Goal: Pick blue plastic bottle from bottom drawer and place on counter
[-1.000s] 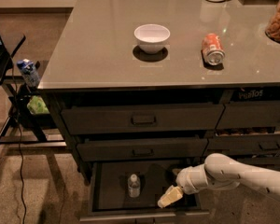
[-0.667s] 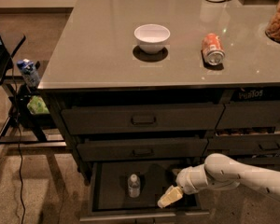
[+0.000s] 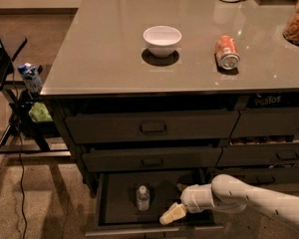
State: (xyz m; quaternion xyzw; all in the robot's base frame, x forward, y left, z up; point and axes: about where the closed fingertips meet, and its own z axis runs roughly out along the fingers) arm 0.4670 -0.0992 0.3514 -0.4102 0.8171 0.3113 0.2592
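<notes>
Gripper (image 3: 172, 214) has edged slightly left inside the open bottom drawer (image 3: 115, 203), nearer the upright bottle (image 3: 143, 198) but still apart. Open or closed: open. Bottle unmoved, grasp not yet made.

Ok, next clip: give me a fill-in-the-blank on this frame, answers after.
The wide dark bottom drawer is ____.
The small clear white-capped plastic bottle stands in it, with the cream two-finger gripper on its ____ in the picture.
On the glossy grey counter, the red soda can lies on its ____.
Missing: open; right; side.
</notes>
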